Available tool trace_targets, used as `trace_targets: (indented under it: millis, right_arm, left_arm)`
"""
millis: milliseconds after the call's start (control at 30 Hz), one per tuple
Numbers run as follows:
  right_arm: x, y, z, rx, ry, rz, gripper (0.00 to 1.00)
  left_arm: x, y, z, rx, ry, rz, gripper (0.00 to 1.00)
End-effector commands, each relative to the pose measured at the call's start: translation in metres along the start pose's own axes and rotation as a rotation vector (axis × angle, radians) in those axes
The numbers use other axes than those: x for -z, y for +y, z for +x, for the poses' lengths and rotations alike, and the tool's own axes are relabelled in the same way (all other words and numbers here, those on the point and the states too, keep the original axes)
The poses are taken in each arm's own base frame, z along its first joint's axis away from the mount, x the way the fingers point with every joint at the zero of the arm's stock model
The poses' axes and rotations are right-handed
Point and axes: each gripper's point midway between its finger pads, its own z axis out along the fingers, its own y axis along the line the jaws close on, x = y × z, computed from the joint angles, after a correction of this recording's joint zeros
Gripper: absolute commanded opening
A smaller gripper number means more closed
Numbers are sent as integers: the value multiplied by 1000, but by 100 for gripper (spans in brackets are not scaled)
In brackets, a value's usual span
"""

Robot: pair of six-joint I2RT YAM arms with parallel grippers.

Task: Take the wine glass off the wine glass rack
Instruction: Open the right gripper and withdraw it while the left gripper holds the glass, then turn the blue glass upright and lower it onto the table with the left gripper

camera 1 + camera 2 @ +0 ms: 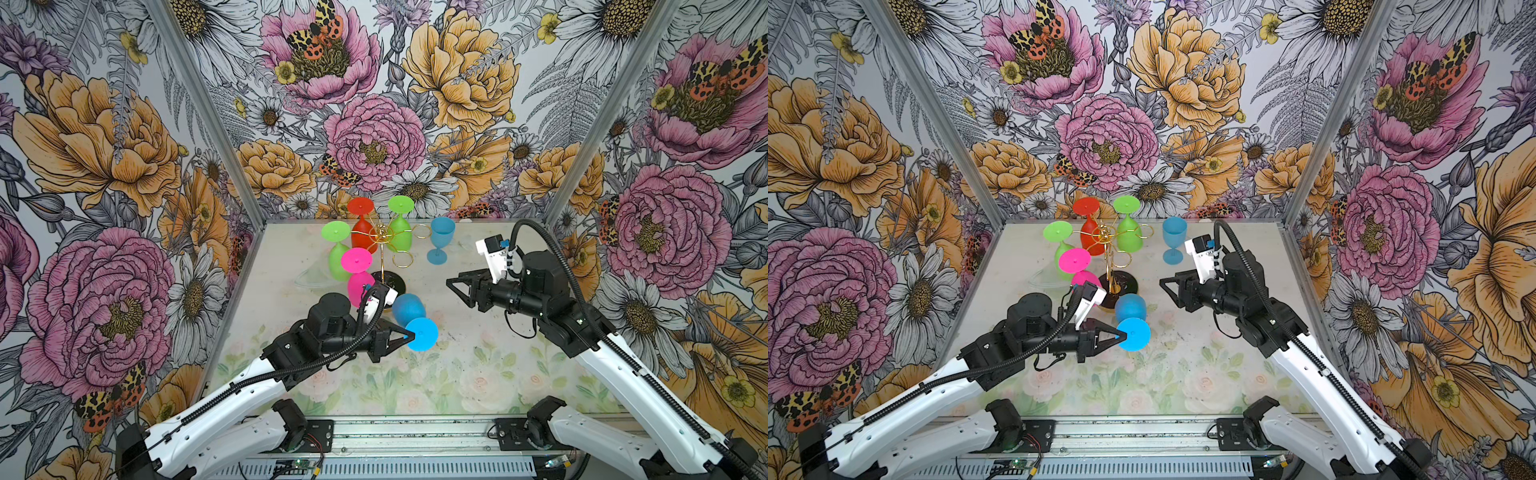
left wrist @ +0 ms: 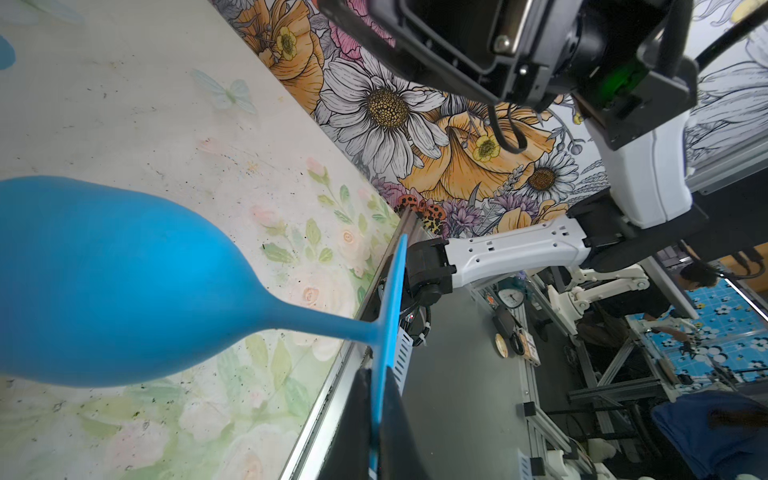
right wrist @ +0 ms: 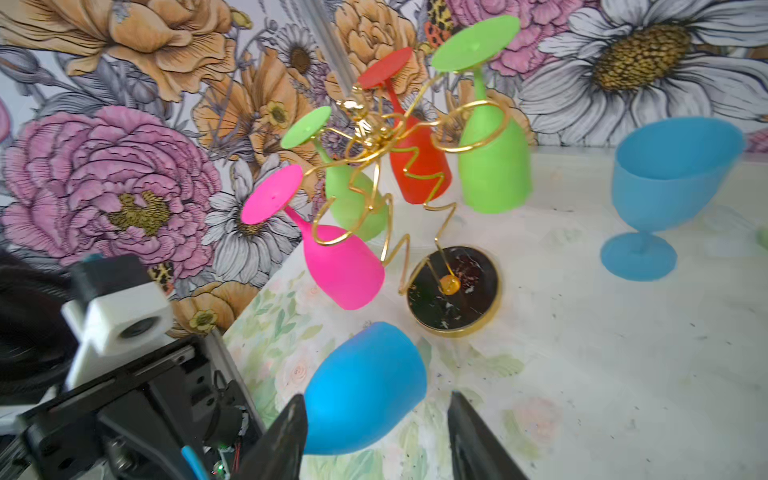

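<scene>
Tabletop [image 1: 478,370] pale floral, walls [image 1: 374,83] bold floral

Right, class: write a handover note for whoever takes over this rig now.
The left gripper is shut on the foot of the blue wine glass, held clear of the wine glass rack.
The right gripper is open and empty.
The rack holds a pink glass, a red glass and two green glasses; a second blue glass stands on the table.
Done: one glass off. Left: probably set it down.
</scene>
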Motion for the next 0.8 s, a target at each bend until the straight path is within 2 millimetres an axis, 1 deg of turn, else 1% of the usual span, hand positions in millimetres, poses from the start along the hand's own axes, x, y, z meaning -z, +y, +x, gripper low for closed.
trace_targets:
  millis: [0, 167, 267, 400, 500, 633, 767]
  right_arm:
    - [1, -32, 12, -64, 62, 178, 55]
    - [-5, -51, 23, -91, 131, 269, 59]
    - [-5, -57, 26, -84, 163, 299, 61]
    - [-7, -59, 30, -82, 208, 305, 62]
    - [-13, -60, 33, -92, 239, 297, 62]
    - [-19, -60, 34, -102, 265, 284, 62]
    - [-25, -57, 32, -109, 277, 258, 63]
  left_arm:
    - [0, 4, -12, -148, -39, -117, 0]
    - [-6, 5, -8, -268, -9, -191, 0]
    - [-9, 7, -6, -359, 0, -244, 0]
    - [-9, 17, -2, -476, 33, -349, 0]
    - [-12, 19, 4, -572, 58, -386, 0]
    - [-19, 17, 22, -731, 119, -401, 0]
    - [-23, 24, 35, -866, 171, -462, 0]
